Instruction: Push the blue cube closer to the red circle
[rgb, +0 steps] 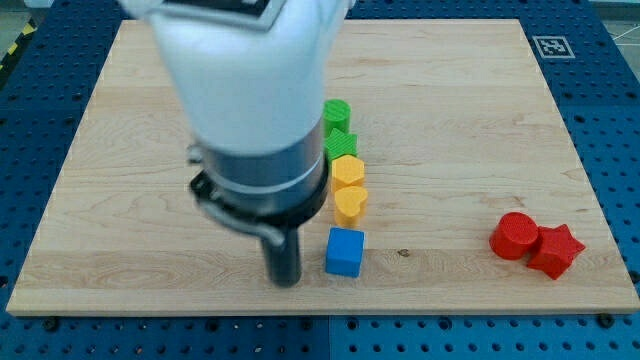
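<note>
The blue cube sits on the wooden board near the view's bottom, a little right of the middle. The red circle lies far to its right, touching a red star. My tip is just left of the blue cube, a small gap between them. The arm's bulky white and black body hides the board above and to the left of the tip.
A column of blocks stands just above the blue cube: a green circle at the top, a green block, a yellow block and a yellow heart. The board's bottom edge runs close below the tip.
</note>
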